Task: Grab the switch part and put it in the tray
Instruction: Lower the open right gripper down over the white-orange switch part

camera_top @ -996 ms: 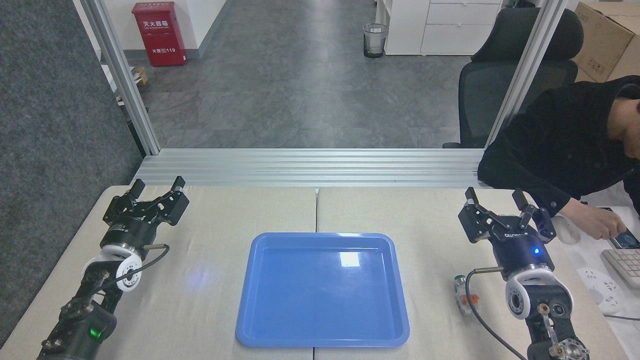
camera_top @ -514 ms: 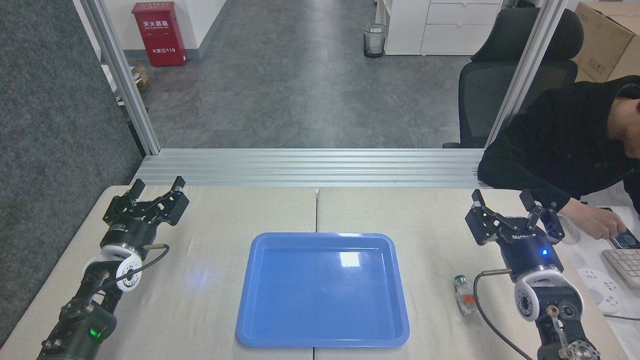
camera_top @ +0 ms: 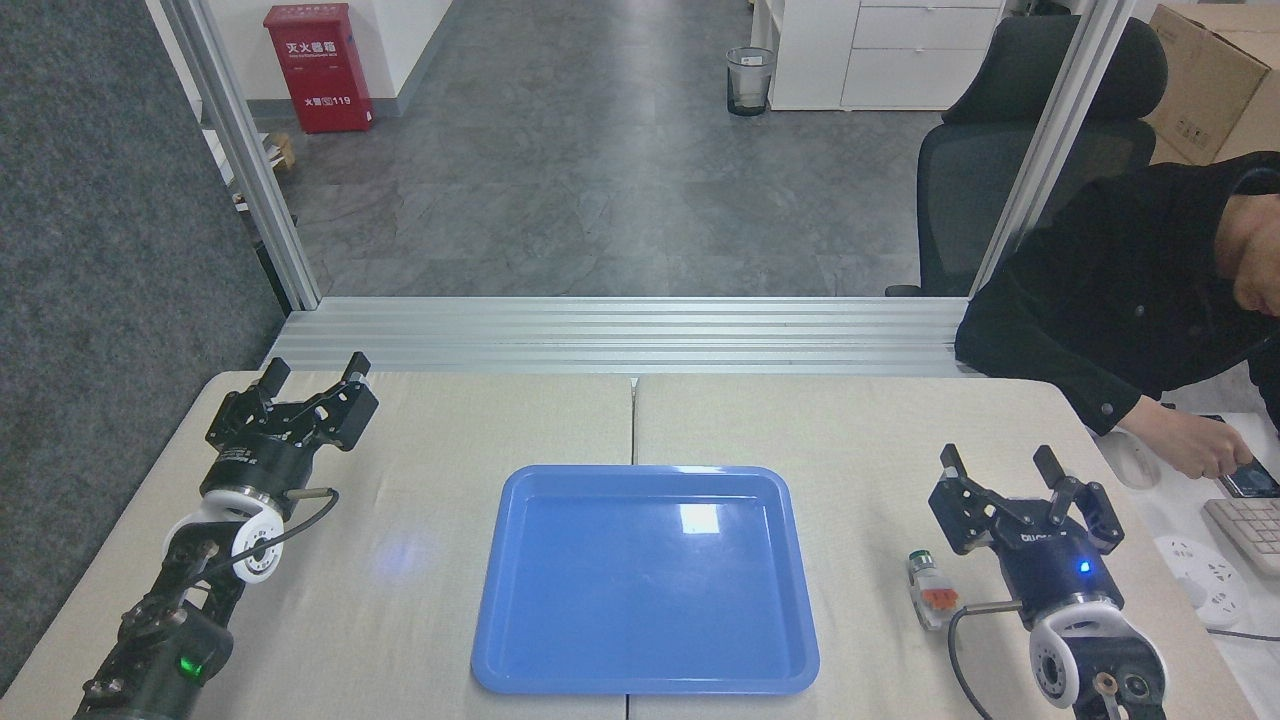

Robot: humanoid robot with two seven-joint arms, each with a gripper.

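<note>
The switch part (camera_top: pixel 931 589) lies on the beige table right of the tray, with its dark green cap pointing away from me and an orange block in its middle. The blue tray (camera_top: pixel 645 578) sits in the middle of the table, with nothing in it. My right gripper (camera_top: pixel 997 464) is open, its fingers spread wide, hovering just right of and slightly beyond the switch part without touching it. My left gripper (camera_top: pixel 313 368) is open at the far left of the table, holding nothing.
A person in a black sleeve (camera_top: pixel 1110 330) leans in at the right, a hand (camera_top: pixel 1195 450) on a phone. A white power strip (camera_top: pixel 1205 575) and keyboard (camera_top: pixel 1250 530) lie at the right edge. A seam runs down the table's middle.
My right gripper has pulled back toward me and lower, ending close beside the switch part. The left arm, tray and switch part have stayed put.
</note>
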